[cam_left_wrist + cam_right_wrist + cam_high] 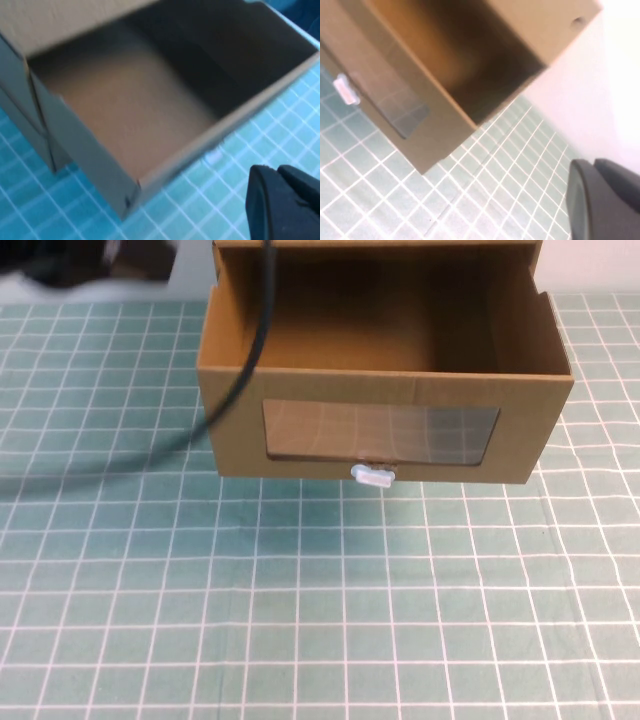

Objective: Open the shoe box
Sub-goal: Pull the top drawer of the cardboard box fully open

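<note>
While the windowed cardboard shoe box [232, 430] stands open, our right pincer [602, 202] hangs shut, empty, beside it; left pincer [280, 200] nearby, state unclear.

The shoe box [385, 370] is plain brown cardboard, matt and unprinted, with raw cut edges and a slightly fibrous look inside; its front window [380, 432] is 1 sheet of clear glossy film that mirrors the grid lines; the pull tab [373, 476] below it is smooth, translucent whitish plastic; the surface [300, 620] is a matt green mat printed with white lines; the cable [250, 350] is black with a rubbery sheen; the left gripper [272, 180] and right gripper [590, 172] look like matt black plastic.
</note>
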Tool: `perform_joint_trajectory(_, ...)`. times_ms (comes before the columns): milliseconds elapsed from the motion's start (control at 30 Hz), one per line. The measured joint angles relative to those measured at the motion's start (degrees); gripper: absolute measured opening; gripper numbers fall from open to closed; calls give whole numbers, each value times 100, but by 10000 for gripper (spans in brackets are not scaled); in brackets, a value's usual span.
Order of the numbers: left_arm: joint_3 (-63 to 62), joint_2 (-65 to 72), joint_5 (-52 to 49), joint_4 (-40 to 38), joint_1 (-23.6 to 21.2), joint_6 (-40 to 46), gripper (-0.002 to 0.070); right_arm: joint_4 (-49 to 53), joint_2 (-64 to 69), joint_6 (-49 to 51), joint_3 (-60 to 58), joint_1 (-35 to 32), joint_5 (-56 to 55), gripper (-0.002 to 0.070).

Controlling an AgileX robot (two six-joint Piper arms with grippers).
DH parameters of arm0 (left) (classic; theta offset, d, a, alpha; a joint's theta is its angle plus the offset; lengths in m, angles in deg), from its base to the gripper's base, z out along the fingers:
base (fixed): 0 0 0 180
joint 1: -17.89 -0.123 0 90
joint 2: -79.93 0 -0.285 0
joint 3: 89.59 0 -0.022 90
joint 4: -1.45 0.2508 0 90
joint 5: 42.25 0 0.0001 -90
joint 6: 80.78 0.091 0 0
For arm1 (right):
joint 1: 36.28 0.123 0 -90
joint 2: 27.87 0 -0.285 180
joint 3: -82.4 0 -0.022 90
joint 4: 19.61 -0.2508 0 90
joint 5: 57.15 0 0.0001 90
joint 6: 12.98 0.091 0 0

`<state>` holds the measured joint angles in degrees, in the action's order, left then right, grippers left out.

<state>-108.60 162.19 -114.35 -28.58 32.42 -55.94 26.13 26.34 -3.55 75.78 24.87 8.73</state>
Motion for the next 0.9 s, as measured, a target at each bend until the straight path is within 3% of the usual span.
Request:
perform_joint_trajectory(200, 1859, -1519, 76, 406, 0, 22, -5, 11, -1236, -9, -1000, 0, -236, -12)
perform_joint_trajectory(467, 4444, -3885, 1798, 456, 0, -60, -5, -10, -2730, -9, -2802, 0, -257, -13)
perform_joint_trajectory(667, 5197, -5196, 2061, 630, 0, -113, -5, -109, -3245, -9, -3489, 0, -257, -13)
perform_joint_trajectory(900, 5220, -5715, 2244, 956, 0, -113, -5, -146, -3296, -22, -3792, 0, -257, -13)
